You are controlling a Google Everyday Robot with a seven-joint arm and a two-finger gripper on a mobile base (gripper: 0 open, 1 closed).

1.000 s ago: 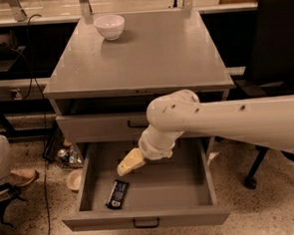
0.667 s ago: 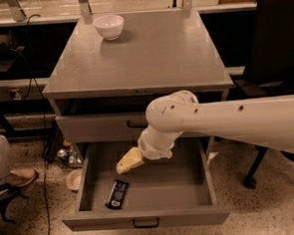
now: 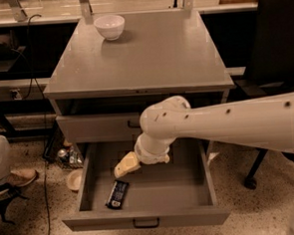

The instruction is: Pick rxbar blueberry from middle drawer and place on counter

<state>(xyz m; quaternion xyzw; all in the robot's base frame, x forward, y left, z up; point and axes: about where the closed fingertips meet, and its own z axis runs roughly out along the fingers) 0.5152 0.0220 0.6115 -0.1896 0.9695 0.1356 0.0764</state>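
The rxbar blueberry [image 3: 117, 194], a dark flat bar with pale markings, lies on the floor of the open middle drawer [image 3: 200, 168] near its front left. My gripper [image 3: 126, 166] hangs from the white arm inside the drawer, just above and behind the bar, apart from it. The grey counter [image 3: 148, 52] is the cabinet top above.
A white bowl [image 3: 109, 26] stands at the counter's far left. A shut shallower drawer front [image 3: 97, 127] sits above the open one. A black chair [image 3: 275, 57] is at the right. Clutter and a person's shoe [image 3: 18, 176] lie on the floor at left.
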